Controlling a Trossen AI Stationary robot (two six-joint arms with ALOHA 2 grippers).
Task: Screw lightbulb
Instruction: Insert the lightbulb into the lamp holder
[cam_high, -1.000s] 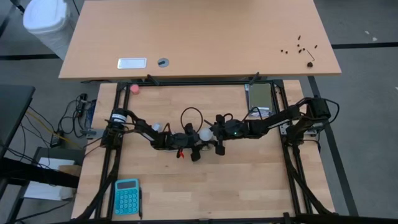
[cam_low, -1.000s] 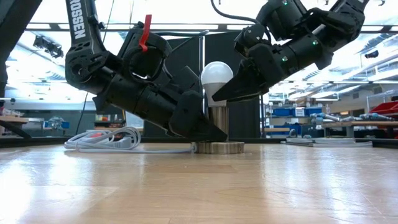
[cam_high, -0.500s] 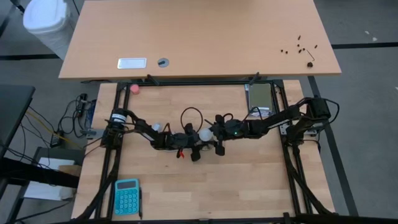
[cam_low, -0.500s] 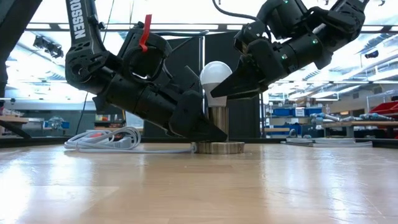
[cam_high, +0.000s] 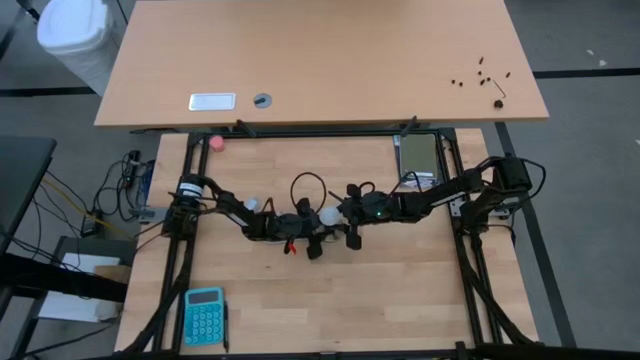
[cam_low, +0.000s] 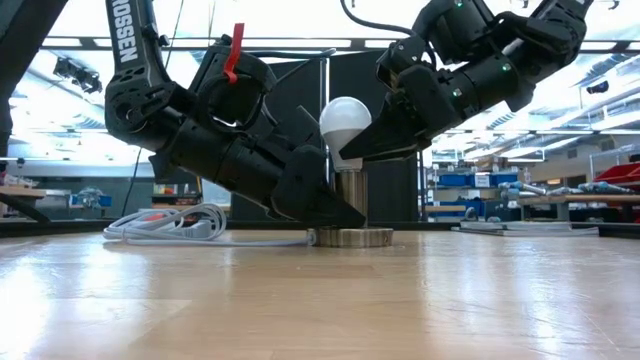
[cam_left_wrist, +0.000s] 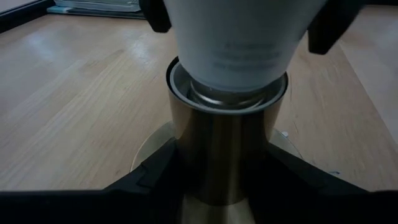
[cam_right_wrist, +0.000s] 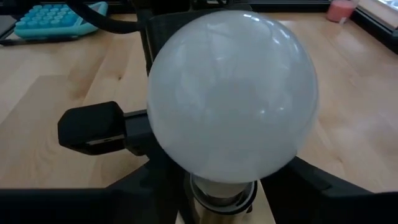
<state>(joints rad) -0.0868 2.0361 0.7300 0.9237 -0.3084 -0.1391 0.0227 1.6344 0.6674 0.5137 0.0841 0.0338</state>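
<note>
The white frosted lightbulb (cam_low: 345, 125) stands upright with its base in a brass socket (cam_low: 350, 190). The socket stands on its round disc foot (cam_low: 350, 237) at the table's middle. My left gripper (cam_left_wrist: 227, 186) reaches in from the table's left and is shut on the socket's cylinder. My right gripper (cam_low: 352, 155) comes from the table's right and is shut on the bulb below its globe (cam_right_wrist: 233, 93). The bulb's screw base is mostly hidden inside the socket's mouth (cam_left_wrist: 227, 93). My left gripper pinches the lower part of the socket's cylinder (cam_left_wrist: 186, 168) between its two fingers, one on each side. It slants down from the table's left. The socket stands upright on its foot on the table. My right gripper has its two fingers (cam_left_wrist: 157, 15) on either side of the bulb's tapering neck (cam_left_wrist: 186, 37), just under the globe. It slants down from the table's right. The bulb stands upright in the socket.
A coiled white cord (cam_low: 170, 225) lies on the table behind my left arm. A blue calculator (cam_high: 204, 315) lies at the near left corner and a small pink ball (cam_high: 216, 143) at the far left. A dark flat panel (cam_high: 418, 155) lies at the far right.
My right gripper has closed in on the bulb's neck without shifting place. The bulb stays upright in the socket.
</note>
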